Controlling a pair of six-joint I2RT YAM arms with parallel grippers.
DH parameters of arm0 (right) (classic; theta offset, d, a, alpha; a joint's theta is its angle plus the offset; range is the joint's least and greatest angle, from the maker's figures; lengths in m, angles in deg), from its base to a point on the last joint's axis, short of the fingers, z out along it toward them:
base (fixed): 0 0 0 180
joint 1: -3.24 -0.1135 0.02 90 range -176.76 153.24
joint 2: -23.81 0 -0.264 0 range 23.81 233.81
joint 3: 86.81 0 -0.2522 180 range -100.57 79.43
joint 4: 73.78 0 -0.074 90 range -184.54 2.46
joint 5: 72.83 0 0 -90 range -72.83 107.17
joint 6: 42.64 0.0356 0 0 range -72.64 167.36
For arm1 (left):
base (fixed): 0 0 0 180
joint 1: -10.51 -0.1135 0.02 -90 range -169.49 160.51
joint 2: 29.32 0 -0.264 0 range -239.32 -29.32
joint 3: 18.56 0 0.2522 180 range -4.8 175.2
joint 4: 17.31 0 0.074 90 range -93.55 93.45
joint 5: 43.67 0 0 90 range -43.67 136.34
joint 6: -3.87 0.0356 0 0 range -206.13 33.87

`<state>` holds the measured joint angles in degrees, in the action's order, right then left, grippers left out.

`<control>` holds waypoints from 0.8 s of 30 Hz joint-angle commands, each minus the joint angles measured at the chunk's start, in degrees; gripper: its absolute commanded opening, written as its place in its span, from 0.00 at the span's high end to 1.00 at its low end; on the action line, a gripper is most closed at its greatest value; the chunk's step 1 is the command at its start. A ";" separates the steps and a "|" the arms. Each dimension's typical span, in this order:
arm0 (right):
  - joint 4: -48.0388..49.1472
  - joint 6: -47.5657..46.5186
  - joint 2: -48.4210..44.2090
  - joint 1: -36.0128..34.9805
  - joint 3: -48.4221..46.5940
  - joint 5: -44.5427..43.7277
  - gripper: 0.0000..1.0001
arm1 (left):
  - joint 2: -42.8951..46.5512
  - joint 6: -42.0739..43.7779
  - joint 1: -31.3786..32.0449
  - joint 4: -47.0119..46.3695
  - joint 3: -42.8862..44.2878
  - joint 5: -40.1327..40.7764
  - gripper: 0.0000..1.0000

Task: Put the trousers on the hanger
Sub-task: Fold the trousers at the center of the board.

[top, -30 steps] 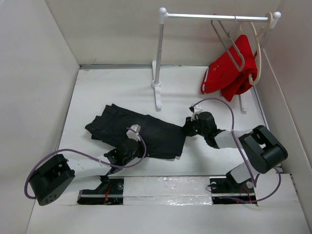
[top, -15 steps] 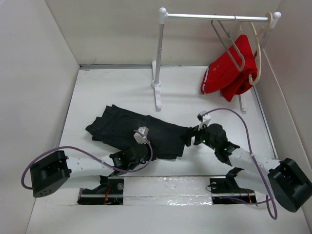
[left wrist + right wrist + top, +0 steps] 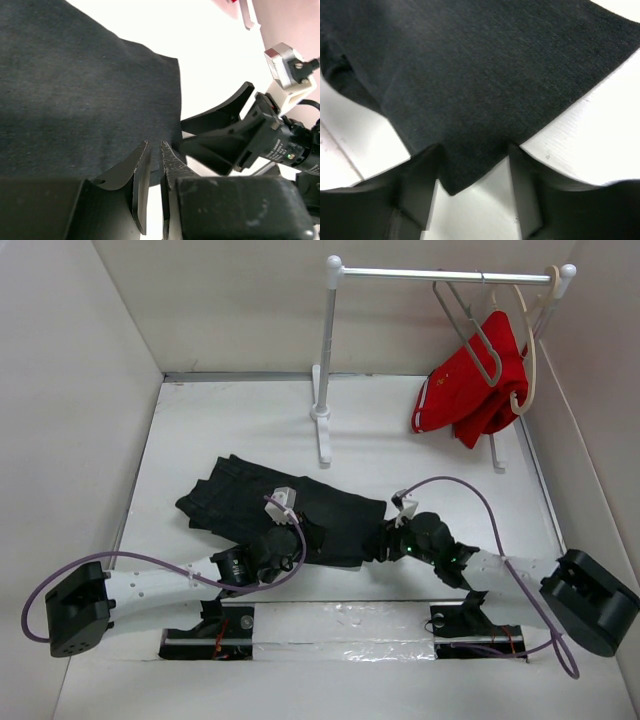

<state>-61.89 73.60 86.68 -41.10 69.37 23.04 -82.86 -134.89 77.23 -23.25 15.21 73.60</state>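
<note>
Lying folded on the counter (image 3: pixel 230 420), left of centre, the trousers (image 3: pixel 290 505) are a flat dark slab with their right end towards the right arm. The left claw (image 3: pixel 308 537) is raised over the near right part of the cloth. In its wrist view this claw (image 3: pixel 155 146) is narrow, fingers almost together, tips at the trousers' near edge; I cannot tell whether any cloth is caught between them. The right claw (image 3: pixel 380 543) is at the trousers' right end, close beside the left one. Its wrist view shows the claw (image 3: pixel 472 165) wide, a finger on each side of a corner of the dark cloth, which lies between them on the white counter. The hanger (image 3: pixel 470 332) hangs on the rack (image 3: pixel 325 360) at the far right, well apart from the trousers, beside a cream hanger (image 3: pixel 527 360) carrying a red garment (image 3: pixel 470 390).
</note>
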 commanded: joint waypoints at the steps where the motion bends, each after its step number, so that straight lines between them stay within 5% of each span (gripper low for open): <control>1: 8.18 1.98 4.35 0.65 0.14 0.72 0.46 | 0.63 0.50 -0.10 1.25 1.44 2.08 0.90; 5: 14.41 3.12 8.49 3.46 1.28 1.60 0.75 | 1.33 1.03 -0.10 2.21 1.43 2.61 0.86; 6: 14.69 2.68 9.10 5.21 1.02 2.82 0.93 | 1.24 0.85 -0.10 2.39 1.44 2.79 0.86; 7: 14.87 2.24 9.63 6.01 0.84 3.01 1.00 | 1.07 0.59 -0.10 2.22 1.26 2.88 0.86; 17: -1.45 -13.29 6.73 21.30 -11.62 3.54 1.00 | -1.83 0.06 -0.62 0.54 1.52 2.00 0.75; 19: -3.93 -15.94 7.87 23.06 -14.01 3.88 0.91 | -3.23 -0.47 -0.62 0.72 1.96 2.79 0.70; 20: -7.07 -18.13 8.40 24.55 -15.93 4.58 0.80 | -3.76 -0.47 -1.41 0.89 2.75 2.44 0.66; 21: -7.80 -18.76 8.76 24.56 -16.21 5.29 0.58 | -4.81 -0.21 -2.72 1.16 3.28 1.74 0.65; 24: -9.21 -19.73 6.05 24.48 -14.64 5.82 0.35 | -6.40 1.46 -3.96 0.64 4.51 0.51 0.64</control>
<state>-66.24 58.82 94.68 -16.36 54.66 27.67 -88.56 -134.82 74.54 -20.94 16.46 74.34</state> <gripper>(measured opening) 0.615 0.357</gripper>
